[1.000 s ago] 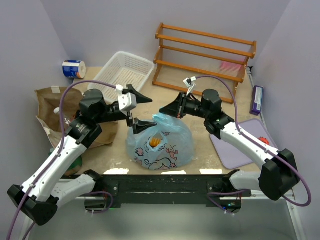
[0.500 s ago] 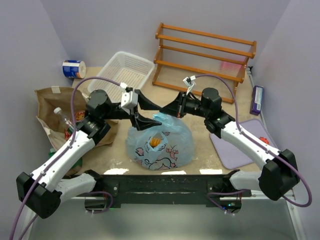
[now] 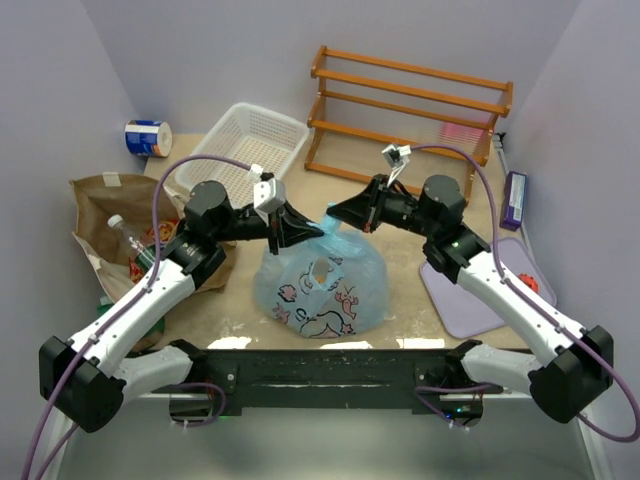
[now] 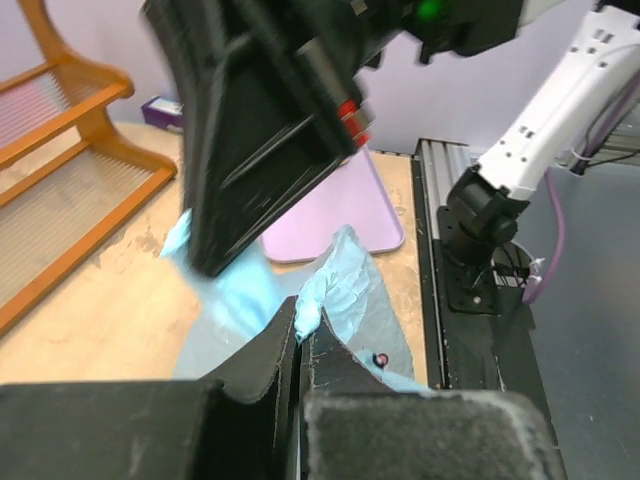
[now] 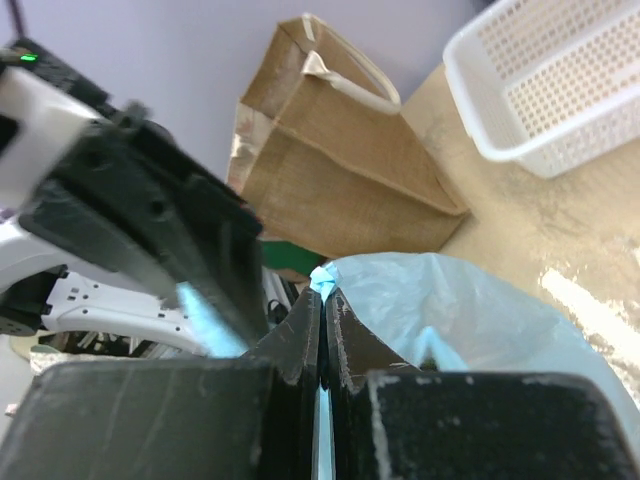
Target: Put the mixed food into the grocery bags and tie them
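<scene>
The light blue plastic bag [image 3: 320, 285] sits bulging at mid-table, its contents too dim to name. My left gripper [image 3: 316, 231] is shut on one twisted handle of the blue bag [image 4: 345, 280] at the bag's top. My right gripper [image 3: 336, 211] is shut on the other handle, a thin blue strand [image 5: 322, 281] pinched between its fingertips. The two grippers almost meet above the bag. The brown paper bag [image 3: 105, 205] stands at the left with a clear bottle [image 3: 124, 235] and a red packet [image 3: 152, 238] poking out of it.
A white mesh basket [image 3: 248, 145] and a wooden rack [image 3: 410, 110] stand at the back. A blue-and-white can [image 3: 148, 137] lies back left. A purple mat [image 3: 468, 292] and a purple box [image 3: 515, 200] lie at the right. A green thing [image 3: 104, 300] shows beside the paper bag.
My left gripper has moved right to the bag's top and gone from open to shut on a handle. My right gripper has kept its handle and shifted slightly up and right.
</scene>
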